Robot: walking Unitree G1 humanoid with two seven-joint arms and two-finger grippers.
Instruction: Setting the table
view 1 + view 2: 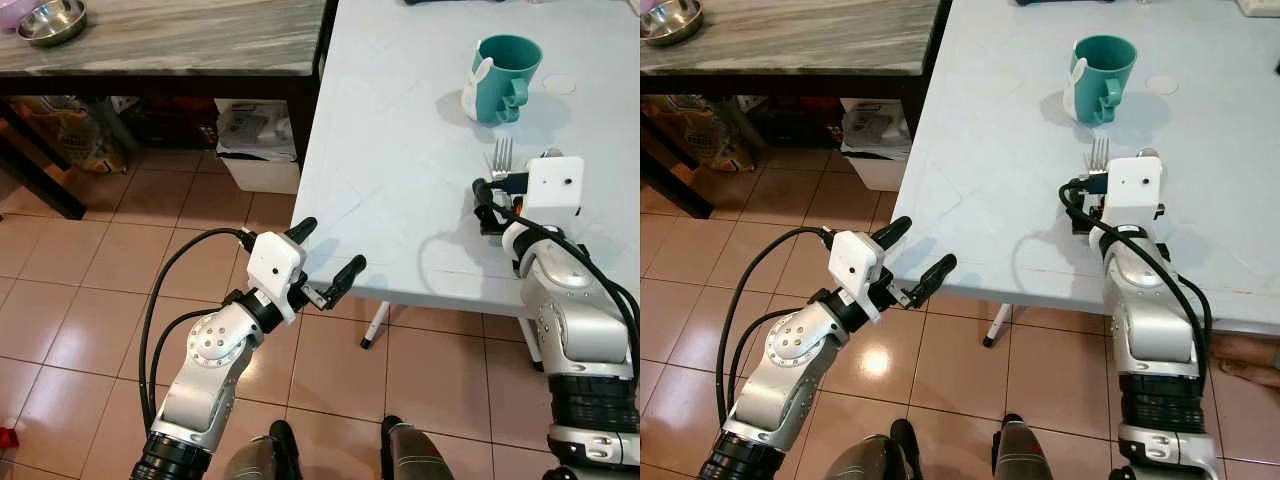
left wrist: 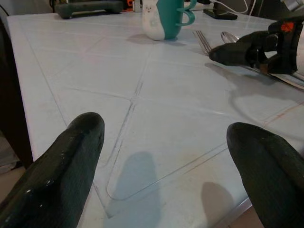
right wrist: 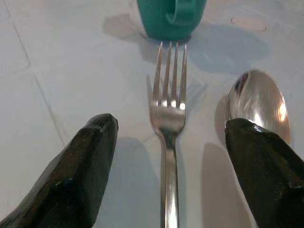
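Here, a pale blue table [image 1: 400, 180] stands on brown floor tiles [image 1: 70, 300].

Terracotta tile floor [image 1: 90, 250]; pale table [image 1: 400, 200]; dark marble-topped counter [image 1: 170, 45], perhaps clutter beneath.

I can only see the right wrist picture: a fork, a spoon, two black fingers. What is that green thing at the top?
Observer: A teal mug with a handle, standing upright on the pale table just beyond the fork.

Operator: Where is the other arm?

Observer: The left end effector hangs at the table's near corner, fingers open, holding nothing.

Operator: Is anything else around?

Observer: A second, marble-topped table stands to the robot's left, with a metal bowl on it.

Operator: Is the fork gripped?

Observer: No. The right end effector is open, one finger either side of the fork, with the spoon by one fingertip.
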